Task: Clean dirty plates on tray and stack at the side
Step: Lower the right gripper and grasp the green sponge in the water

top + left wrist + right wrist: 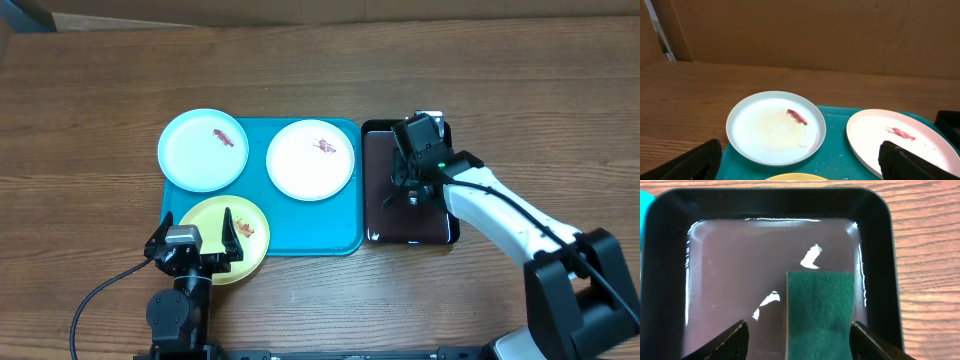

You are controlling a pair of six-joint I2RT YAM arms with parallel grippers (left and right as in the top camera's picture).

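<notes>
The turquoise tray (310, 225) holds three plates. The light blue plate (203, 150) at its back left has a red smear. The white plate (311, 159) at its back right is smeared too. The pale yellow plate (225, 238) at the front left overhangs the tray's edge. My left gripper (198, 238) is open and empty, well above the yellow plate. The left wrist view shows the blue plate (775, 127) and white plate (900, 140) beyond the left gripper's open fingers (800, 167). My right gripper (415, 185) is open above the dark tray. Its fingers (802, 342) straddle a green sponge (820, 305).
The glossy dark brown-black tray (380, 160) lies against the turquoise tray's right edge and holds wet liquid with white glints (740, 255). Bare wooden table surrounds both trays. A cable runs from the left arm at the front left.
</notes>
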